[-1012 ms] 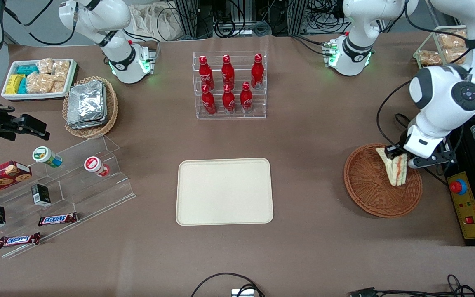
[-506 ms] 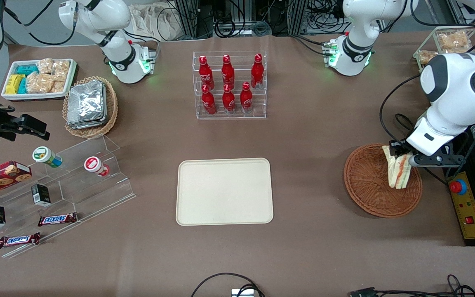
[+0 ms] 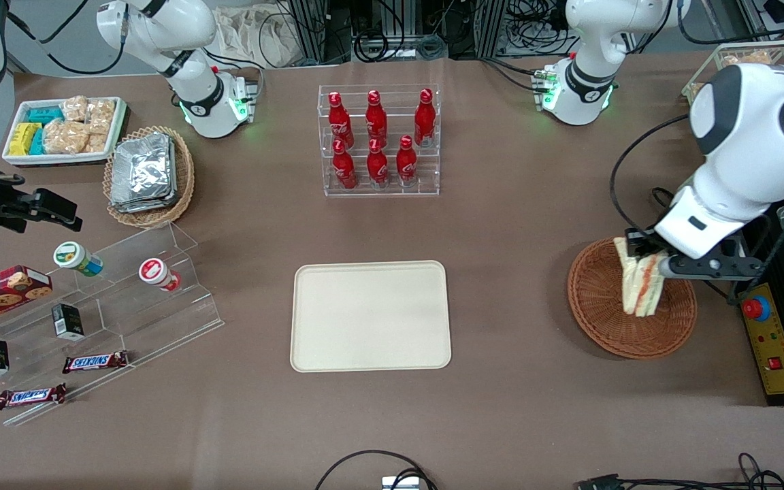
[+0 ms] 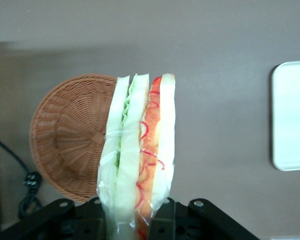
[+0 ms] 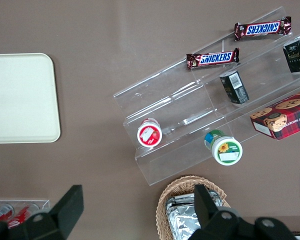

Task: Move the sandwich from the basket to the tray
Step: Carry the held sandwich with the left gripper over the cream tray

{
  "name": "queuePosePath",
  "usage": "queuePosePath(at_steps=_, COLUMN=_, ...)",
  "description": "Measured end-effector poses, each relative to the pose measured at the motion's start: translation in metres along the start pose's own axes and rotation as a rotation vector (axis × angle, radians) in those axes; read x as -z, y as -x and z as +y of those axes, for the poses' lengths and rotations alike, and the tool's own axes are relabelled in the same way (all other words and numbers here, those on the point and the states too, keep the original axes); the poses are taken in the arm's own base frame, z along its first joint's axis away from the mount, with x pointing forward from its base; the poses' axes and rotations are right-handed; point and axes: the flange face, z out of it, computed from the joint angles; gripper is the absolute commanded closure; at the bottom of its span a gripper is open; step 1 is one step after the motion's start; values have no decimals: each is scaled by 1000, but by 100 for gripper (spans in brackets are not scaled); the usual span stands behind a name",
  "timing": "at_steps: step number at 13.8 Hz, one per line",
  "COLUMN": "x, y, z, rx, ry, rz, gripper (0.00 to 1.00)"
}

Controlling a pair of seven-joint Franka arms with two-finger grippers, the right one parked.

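The wrapped sandwich (image 3: 639, 284), pale bread with orange-red and green filling, hangs from my gripper (image 3: 645, 257), lifted above the reddish-brown wicker basket (image 3: 603, 306). In the left wrist view the sandwich (image 4: 139, 150) stands on edge between the black fingers (image 4: 170, 220), and my gripper (image 4: 137, 222) is shut on its narrow end. The basket (image 4: 70, 140) lies below it and holds nothing else. The cream tray (image 3: 370, 315) lies on the table toward the parked arm's end from the basket; one edge of the tray (image 4: 291, 116) shows in the wrist view.
A clear rack of red bottles (image 3: 378, 141) stands farther from the front camera than the tray. A black control box with a red button (image 3: 770, 327) sits beside the basket at the working arm's end. Acrylic steps with snacks (image 3: 92, 306) and a foil-packet basket (image 3: 147, 173) lie toward the parked arm's end.
My gripper has risen with the sandwich, lifting it off the basket floor, and has shifted slightly toward the tray.
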Motion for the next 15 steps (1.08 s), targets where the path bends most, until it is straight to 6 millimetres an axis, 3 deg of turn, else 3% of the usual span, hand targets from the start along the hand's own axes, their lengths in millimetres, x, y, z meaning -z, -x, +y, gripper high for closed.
queuePosePath(at_steps=4, x=-6, y=-9, z=65, rx=36, ry=34, rz=-3, gripper=91)
queuePosePath(at_steps=9, x=-15, y=-7, z=148, rx=57, ry=58, rz=-9, gripper=91)
queuePosePath(at_steps=11, x=-29, y=-4, z=182, rx=61, ry=22, rz=-8, gripper=91)
queuePosePath(at_steps=15, x=-78, y=-2, z=246, rx=50, ry=-22, rz=-28, gripper=90)
